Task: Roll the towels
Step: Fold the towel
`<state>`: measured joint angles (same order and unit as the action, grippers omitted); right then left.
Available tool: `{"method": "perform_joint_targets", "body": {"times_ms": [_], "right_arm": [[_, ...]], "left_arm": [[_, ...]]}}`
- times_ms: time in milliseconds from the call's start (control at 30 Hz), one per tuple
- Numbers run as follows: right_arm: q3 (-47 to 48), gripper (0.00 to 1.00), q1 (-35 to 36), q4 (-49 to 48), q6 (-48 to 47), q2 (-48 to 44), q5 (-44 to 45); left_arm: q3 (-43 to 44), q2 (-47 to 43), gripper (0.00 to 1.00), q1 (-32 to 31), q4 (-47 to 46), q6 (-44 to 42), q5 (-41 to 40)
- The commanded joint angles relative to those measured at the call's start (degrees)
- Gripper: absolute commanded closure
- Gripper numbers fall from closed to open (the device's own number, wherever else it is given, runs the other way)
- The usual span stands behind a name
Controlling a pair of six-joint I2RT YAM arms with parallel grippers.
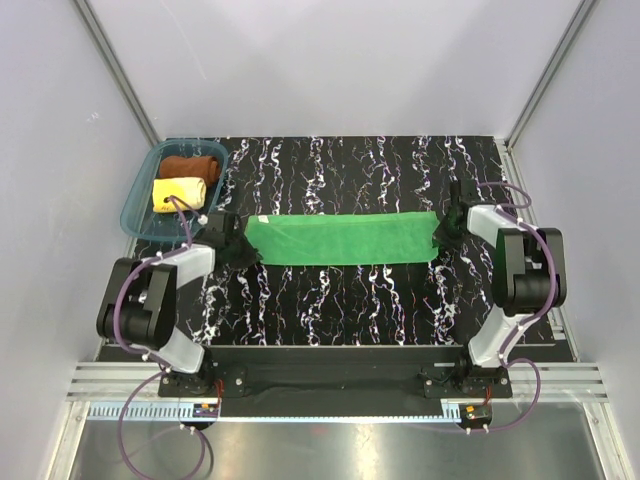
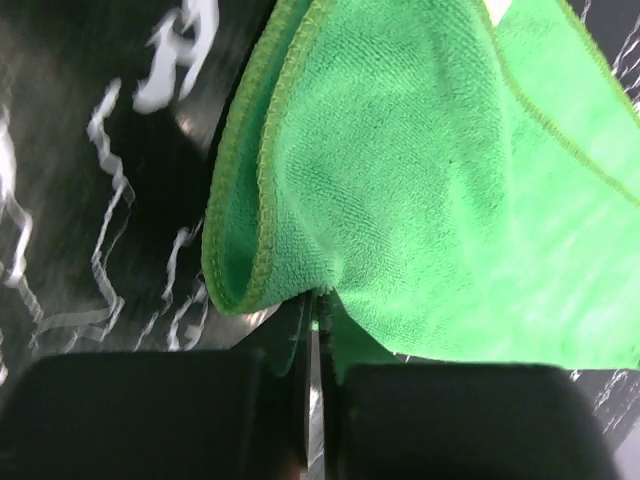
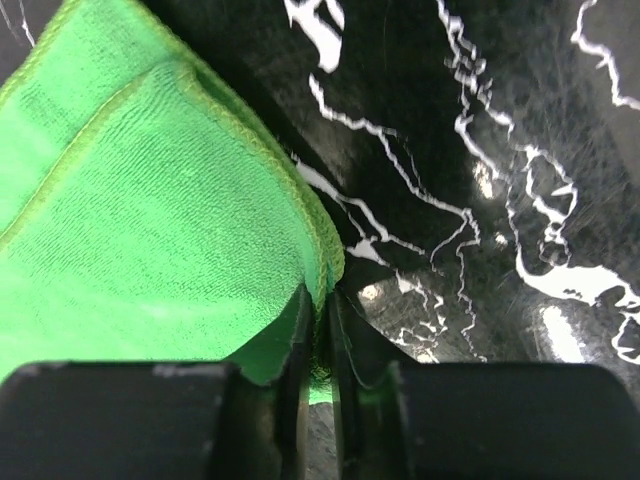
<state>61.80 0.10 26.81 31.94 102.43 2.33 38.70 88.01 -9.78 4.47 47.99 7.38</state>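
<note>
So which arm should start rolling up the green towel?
Probably the right. Both the left fingers and right fingers pinch an end of the green towel, but the tray with the rolled brown towel and yellow towel sits on the left, so rolling from the right end would finish beside it.

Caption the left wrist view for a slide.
Left tool pinching the green towel by its folded edge, marbled table beneath.

Both arms extended, jaws closed.
Your left arm [image 1: 150, 300] holds its jaws at 9 o'clock, your right arm [image 1: 525, 275] at 3 o'clock; each pair pinches one end of the green towel [image 1: 340, 240].
</note>
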Motion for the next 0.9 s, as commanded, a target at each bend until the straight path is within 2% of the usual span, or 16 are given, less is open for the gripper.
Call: {"method": "perform_joint_targets", "body": {"times_ms": [0,200,433,600,733,867], "right_arm": [[-5.0,0.85,0.3,0.9,0.6,-0.9,-2.1],[-11.6,0.90,0.3,-0.1,2.5,-6.1,-9.7],[-18.3,0.95,1.9,-1.7,6.4,-13.5,-18.5],[-19.2,0.95,12.8,-1.1,11.7,-17.5,-19.1],[-18.6,0.95,20.0,-1.8,16.6,-18.1,-18.2],[-18.3,0.95,26.2,-5.3,20.0,-15.4,-17.1]], "left_arm": [[4.3,4.8,1.00,0.8,-0.3,-2.5,-2.4],[19.5,16.0,1.00,1.3,3.2,-5.1,-2.5],[43.1,29.6,1.00,1.0,10.3,-6.1,-1.0],[57.3,39.1,1.00,0.3,13.5,-7.2,4.6],[73.7,48.6,1.00,-0.9,17.8,-8.5,9.5],[80.8,54.5,1.00,-1.7,19.0,-8.6,12.6]]}}
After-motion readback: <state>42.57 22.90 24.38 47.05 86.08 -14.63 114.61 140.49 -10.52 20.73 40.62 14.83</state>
